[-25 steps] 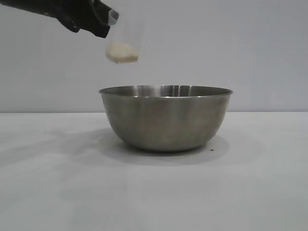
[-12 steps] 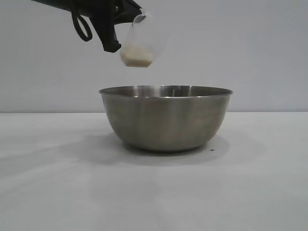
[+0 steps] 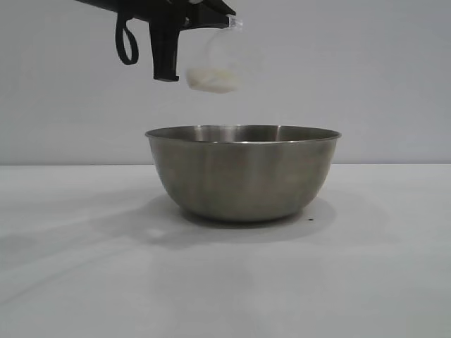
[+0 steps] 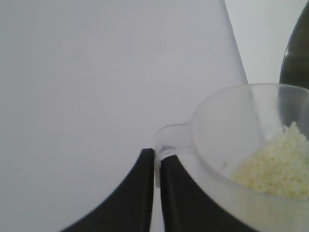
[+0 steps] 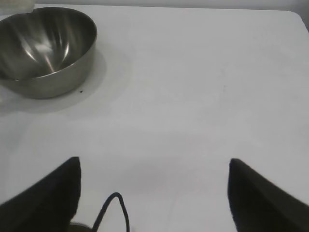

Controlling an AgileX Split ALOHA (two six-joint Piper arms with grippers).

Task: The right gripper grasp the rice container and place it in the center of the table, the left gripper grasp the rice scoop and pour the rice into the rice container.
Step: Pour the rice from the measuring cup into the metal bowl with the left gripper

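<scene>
The left gripper (image 4: pixel 157 169) has its jaws clenched on the loop handle of the rice scoop (image 3: pixel 218 63), a grasp the left wrist view shows plainly: the two black fingers pinch the thin tab of the handle between them. The scoop hangs only slightly tilted above the left part of the rice container (image 3: pixel 243 172), clear of its rim. The rice (image 3: pixel 210 79) lies heaped in the bottom of the scoop and none is seen falling, so the pour looks begun but not yet delivered. The container already stands on the counter (image 3: pixel 84 282) about midway across, so the placing step reads as done.

The next move likely calls for more tilt of the scoop, mouth kept over the container's opening, so the grains slide out inside the rim rather than onto the counter.

The right gripper (image 5: pixel 154 193) is parked well apart from the container, jaws released and empty; only its wrist view shows it. That view also looks down into the container's bare, shiny inside, which the exterior view hides behind the steel wall.
</scene>
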